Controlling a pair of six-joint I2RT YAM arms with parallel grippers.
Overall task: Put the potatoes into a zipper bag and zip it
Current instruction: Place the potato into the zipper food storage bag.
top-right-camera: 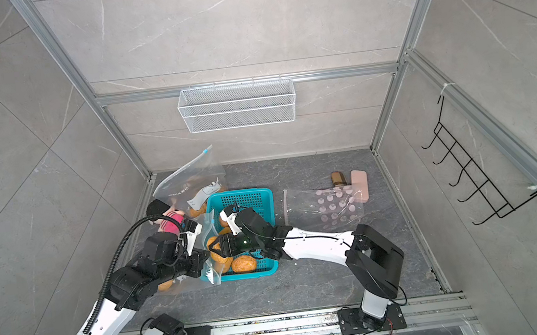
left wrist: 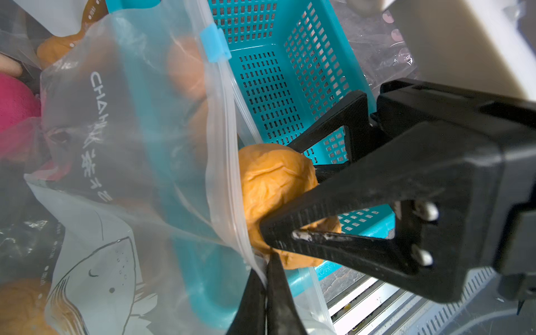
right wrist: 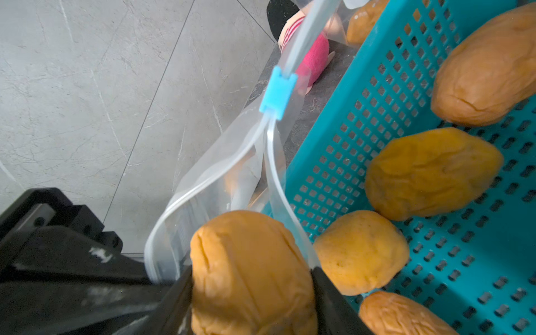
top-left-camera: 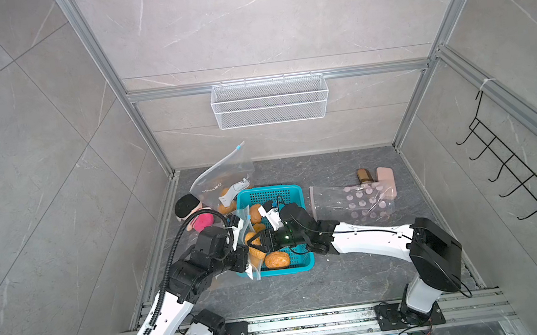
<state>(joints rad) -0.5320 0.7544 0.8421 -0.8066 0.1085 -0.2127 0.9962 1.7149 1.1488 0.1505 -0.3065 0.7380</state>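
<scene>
Centre frame, the teal basket [top-left-camera: 306,267] holds loose potatoes [right wrist: 432,174]. The limp, slippery zipper bag [left wrist: 121,130] hangs at its left edge, rim pinched in your closed left gripper [left wrist: 265,284]. Your half-spread right gripper [top-left-camera: 254,242] clamps one wrinkled, likely soft potato [right wrist: 249,272] across its middle.

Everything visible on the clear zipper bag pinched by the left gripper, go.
The clear plastic zipper bag is soft crinkled film with pale lettering and a fish drawing, and a light-blue slider on its track. Past the slider the track is parted, mouth gaping. The left gripper has its jaws shut on the rim. It rests against the teal perforated basket. Orange shapes show through it; the right gripper holds a wrinkled orange potato at the mouth.
</scene>
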